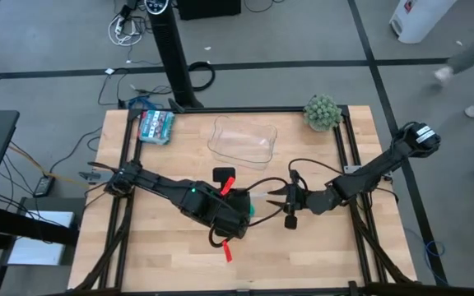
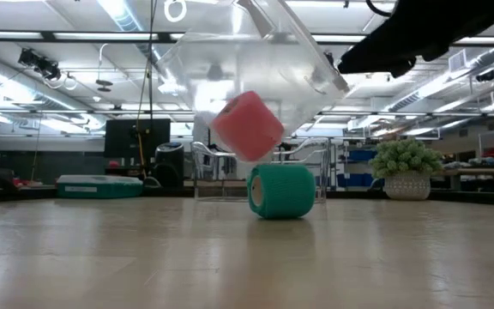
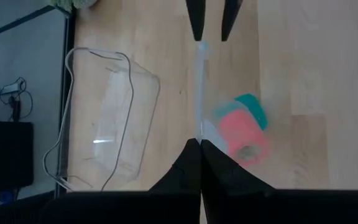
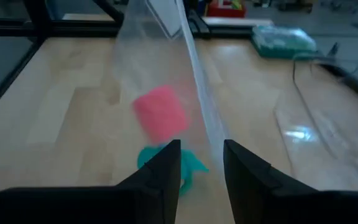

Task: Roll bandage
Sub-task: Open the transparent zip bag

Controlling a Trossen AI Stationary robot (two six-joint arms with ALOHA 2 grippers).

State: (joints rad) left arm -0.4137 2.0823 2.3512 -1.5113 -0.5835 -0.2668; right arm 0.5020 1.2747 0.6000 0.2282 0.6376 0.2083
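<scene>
Teal-green soft fabric bandage (image 2: 281, 191), wound into a short compact cylinder, lies on its side on the pale wooden tabletop (image 2: 247, 257). In the low view we see one round end part-turned toward the camera, so its axis runs level with the table, angled between toward-camera and across. In the high view only a sliver of teal (image 1: 251, 210) shows at mid-table, between the two grippers.

Above it we note a small pink roll of bandage, a short cylinder with a hole in its round end, inside a clear thin plastic bag (image 2: 256, 69), glossy and creased, hanging tilted. The pink roll hangs just over the teal one; contact we cannot tell.

Left gripper (image 3: 200, 144): fingers clenched on the bag's edge, which runs as a thin pale line from the tips. Right gripper (image 4: 202, 163): dark fingers slightly apart with the bag's film passing between them; whether it pinches we cannot tell.

Behind them sit a clear rigid plastic tray (image 1: 243, 139), a small green potted plant (image 1: 322, 112) and a flat teal-patterned packet (image 1: 155, 125).
</scene>
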